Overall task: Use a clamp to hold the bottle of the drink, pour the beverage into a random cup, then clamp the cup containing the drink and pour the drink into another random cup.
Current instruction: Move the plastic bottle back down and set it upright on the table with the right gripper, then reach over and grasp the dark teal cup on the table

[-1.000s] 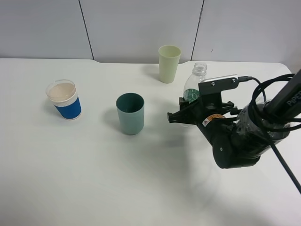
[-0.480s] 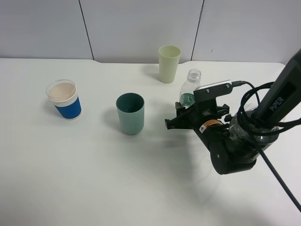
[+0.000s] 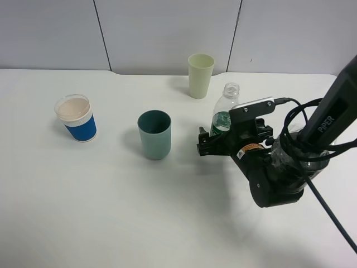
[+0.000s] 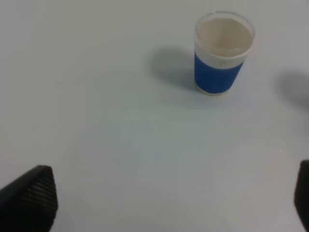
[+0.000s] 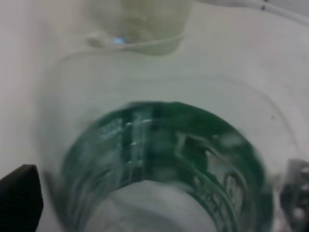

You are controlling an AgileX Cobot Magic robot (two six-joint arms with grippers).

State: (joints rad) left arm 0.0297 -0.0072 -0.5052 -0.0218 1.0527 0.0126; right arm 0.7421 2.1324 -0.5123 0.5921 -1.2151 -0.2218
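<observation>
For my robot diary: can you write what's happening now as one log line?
right claw: open, around upright bottle | left claw: open, empty | teal cup: upright | blue-band cup: upright

The small clear plastic bottle (image 3: 226, 105) is glossy and see-through, its wall catching glints of light; its dark green label (image 3: 221, 120) looks like a thin shiny film; the teal straight-sided tumbler (image 3: 154, 134) has a smooth, matt plastic look, and so does the tall pale yellow-green cup (image 3: 200, 75); the short cup with the bright blue band (image 3: 76, 118) looks like paper, its band matt and its thick white rim smooth; the white table (image 3: 111, 212) is smooth with a faint sheen; the right gripper (image 3: 207, 142) is matt black plastic; the left gripper (image 4: 164, 203) has black fingers (image 4: 29, 200) with a finely ribbed, dull surface; the grey wall panels (image 3: 167, 33) are flat and matt.
</observation>
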